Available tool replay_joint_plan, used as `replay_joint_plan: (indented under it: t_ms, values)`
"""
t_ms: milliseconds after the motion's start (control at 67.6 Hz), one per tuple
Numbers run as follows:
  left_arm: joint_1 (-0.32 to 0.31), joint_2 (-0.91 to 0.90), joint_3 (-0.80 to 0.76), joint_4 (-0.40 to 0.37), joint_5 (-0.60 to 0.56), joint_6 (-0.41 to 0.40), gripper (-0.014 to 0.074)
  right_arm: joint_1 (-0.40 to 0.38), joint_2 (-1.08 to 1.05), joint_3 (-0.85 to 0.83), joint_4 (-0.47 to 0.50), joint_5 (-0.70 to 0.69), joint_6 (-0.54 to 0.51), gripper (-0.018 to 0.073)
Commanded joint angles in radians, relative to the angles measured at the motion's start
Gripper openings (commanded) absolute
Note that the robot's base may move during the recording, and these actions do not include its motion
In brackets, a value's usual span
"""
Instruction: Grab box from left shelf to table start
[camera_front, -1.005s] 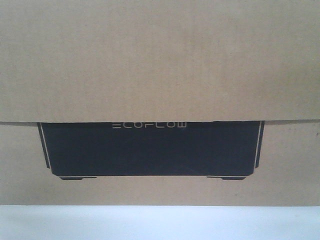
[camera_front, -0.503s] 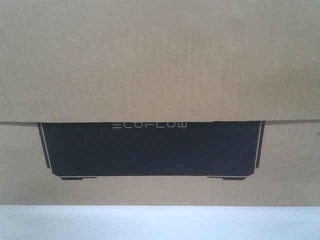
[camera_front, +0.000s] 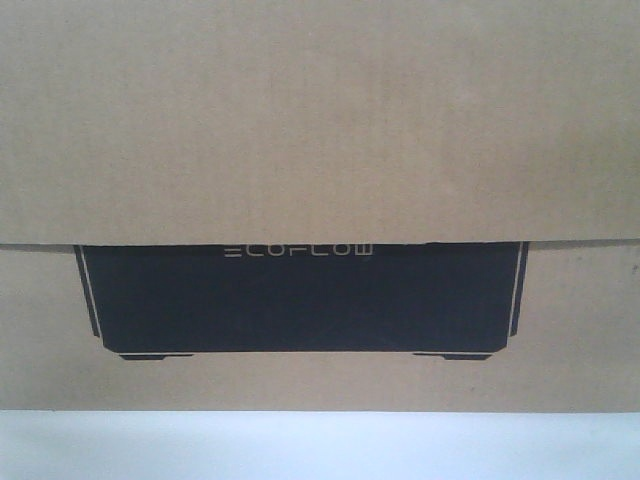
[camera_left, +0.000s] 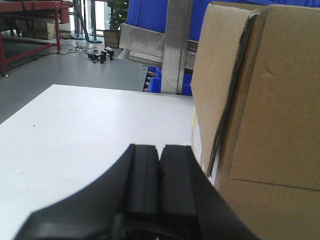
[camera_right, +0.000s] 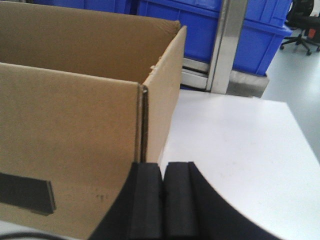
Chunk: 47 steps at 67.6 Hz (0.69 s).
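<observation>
The brown cardboard box (camera_front: 320, 120) fills the front view, its black ECOFLOW panel facing me, and it stands on the white table (camera_front: 320, 445). In the left wrist view the box (camera_left: 260, 115) stands to the right of my left gripper (camera_left: 159, 147), which is shut and empty beside the box's left end. In the right wrist view the box (camera_right: 75, 115) is to the left of my right gripper (camera_right: 162, 165), which is shut and empty at the box's right corner. The shelf's steel post (camera_left: 176, 45) stands behind the table.
Blue plastic bins (camera_right: 200, 30) sit on the rack behind the table (camera_right: 240, 145). A steel upright (camera_right: 227, 45) stands between them. Grey floor, a red frame (camera_left: 30, 25) and small items lie far left; an office chair (camera_right: 305, 25) far right.
</observation>
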Motion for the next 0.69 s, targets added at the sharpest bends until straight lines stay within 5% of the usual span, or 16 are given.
replay_joint_plan:
  t_ms: [0,414,680]
  values:
    - [0.002,-0.012,-0.004,-0.009,-0.093,0.001,-0.0099,-0.007,0.016,0.012,-0.022,-0.158,-0.001,0.0057]
    - [0.002,-0.012,-0.004,-0.009,-0.093,0.001,-0.0099,-0.069,0.013,0.453,-0.020,-0.688,0.166,0.0057]
    - [0.002,-0.012,-0.004,-0.009,-0.093,0.001,-0.0099,-0.069,-0.012,0.448,-0.022,-0.640,0.146,0.0057]
